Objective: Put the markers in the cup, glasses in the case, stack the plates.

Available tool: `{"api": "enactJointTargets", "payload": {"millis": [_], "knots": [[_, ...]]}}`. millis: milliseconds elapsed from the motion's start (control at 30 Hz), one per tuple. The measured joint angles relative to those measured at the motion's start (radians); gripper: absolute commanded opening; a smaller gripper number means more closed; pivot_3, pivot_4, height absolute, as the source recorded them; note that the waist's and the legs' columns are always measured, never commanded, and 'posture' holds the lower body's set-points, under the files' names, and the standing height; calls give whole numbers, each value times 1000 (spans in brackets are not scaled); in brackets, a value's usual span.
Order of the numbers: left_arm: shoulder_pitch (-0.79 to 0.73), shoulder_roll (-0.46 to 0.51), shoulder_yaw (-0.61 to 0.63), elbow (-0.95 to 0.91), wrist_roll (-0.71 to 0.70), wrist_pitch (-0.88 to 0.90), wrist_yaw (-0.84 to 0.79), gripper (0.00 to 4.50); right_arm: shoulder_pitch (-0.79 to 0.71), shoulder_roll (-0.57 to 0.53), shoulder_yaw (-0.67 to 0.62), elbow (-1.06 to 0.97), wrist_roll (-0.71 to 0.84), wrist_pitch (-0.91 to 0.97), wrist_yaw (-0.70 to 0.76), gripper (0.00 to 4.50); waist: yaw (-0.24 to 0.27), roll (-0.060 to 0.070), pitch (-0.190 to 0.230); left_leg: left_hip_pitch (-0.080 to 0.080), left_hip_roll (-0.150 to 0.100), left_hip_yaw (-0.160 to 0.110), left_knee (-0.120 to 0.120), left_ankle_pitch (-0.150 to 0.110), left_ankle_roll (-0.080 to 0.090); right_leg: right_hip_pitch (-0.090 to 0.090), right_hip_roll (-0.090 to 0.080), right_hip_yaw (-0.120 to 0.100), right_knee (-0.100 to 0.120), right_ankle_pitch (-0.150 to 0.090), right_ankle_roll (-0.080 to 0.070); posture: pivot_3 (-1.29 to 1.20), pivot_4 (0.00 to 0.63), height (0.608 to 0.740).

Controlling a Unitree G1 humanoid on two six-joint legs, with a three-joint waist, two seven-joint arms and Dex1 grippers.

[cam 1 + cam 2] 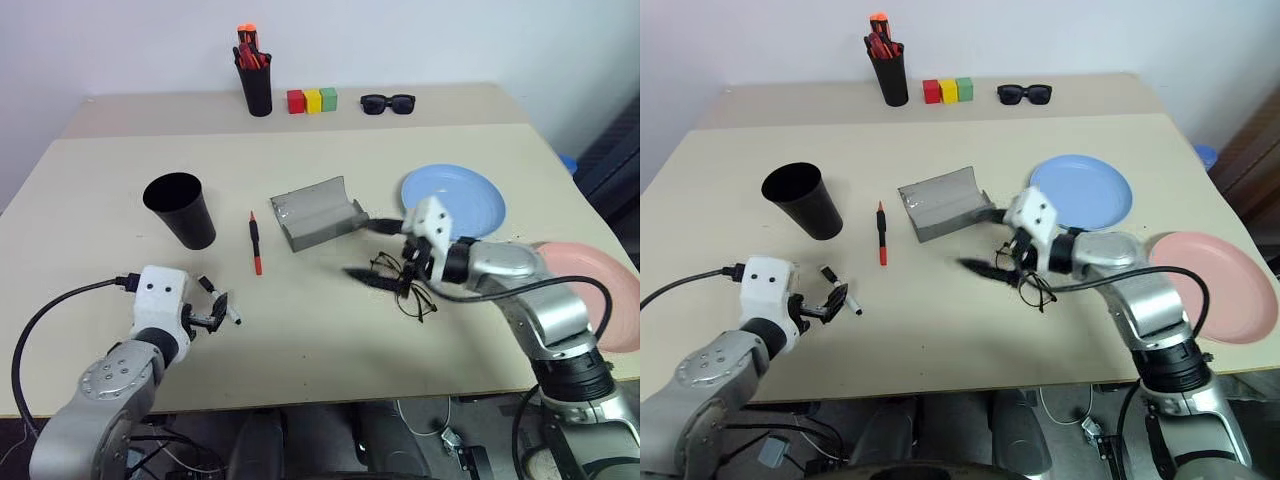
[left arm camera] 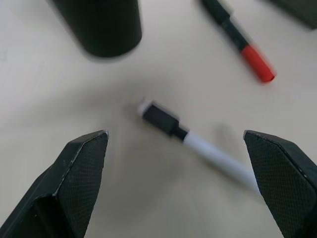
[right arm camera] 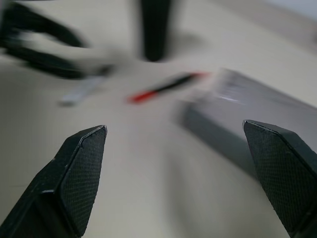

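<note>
Nearest, left gripper (image 1: 218,310) low over the bench (image 1: 90,190), jaws spread wide and empty, white marker (image 2: 198,144) lying flat between them. Right gripper (image 1: 372,252) hovering above the glasses (image 1: 410,295), jaws likewise wide apart, holding nothing. Glasses resting on the bench just in front of the case (image 1: 318,212), which lies open. Black-and-red marker (image 1: 255,243) flat between cup (image 1: 181,208) and case. Cup upright and empty, near the white marker. Blue plate (image 1: 468,192) beyond the right arm; pink plate (image 1: 600,290) at the bench's right edge, apart and unstacked. Farther back: pen holder (image 1: 256,85), coloured blocks (image 1: 312,100), sunglasses (image 1: 387,103).

Likely risks: closing off-centre could roll the white marker out of reach; pinching a thin lens rim or temple could bend the glasses or let them slip; swinging toward the case could nudge it; carrying a marker too low could tip the cup.
</note>
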Motion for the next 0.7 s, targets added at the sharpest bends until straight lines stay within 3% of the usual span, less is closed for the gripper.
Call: {"api": "enactJointTargets", "payload": {"millis": [200, 333, 467, 567, 700], "knots": [[-175, -122, -31, 45, 68, 251, 124, 4482, -13, 69, 87, -36, -3, -2, 6, 4500, 4, -2, -1, 0, 0, -1, 2, 0, 0, 1, 0, -1, 0, 0, 0, 0, 150, 740], [-278, -134, -49, 110, 110, 282, 150, 4482, -6, 79, 96, -42, -5, 1, -11, 4500, 1, -2, -1, 0, 0, -1, 1, 0, 0, 1, 0, -1, 0, 0, 0, 0, 150, 740], [-389, -209, -19, 205, 143, 343, 159, 4482, 18, 89, 99, -73, -6, 7, -37, 4500, 2, -3, -1, 0, 0, -2, 1, 0, 0, 1, 0, -1, 0, 2, 3, 0, 150, 740], [-411, -223, 4, 229, 154, 355, 168, 3678, 40, 88, 98, -79, -11, 14, -62, 4500, 1, -2, -1, 1, 0, -1, 1, 0, 0, 1, 0, -1, 0, 2, 3, 0, 150, 740], [-417, -226, 18, 238, 164, 354, 178, 1670, 47, 88, 96, -95, -12, 18, -86, 4500, 0, -2, -2, 1, 0, -1, 1, 0, -1, 2, 0, -1, 0, 1, 1, 0, 150, 740]]}}
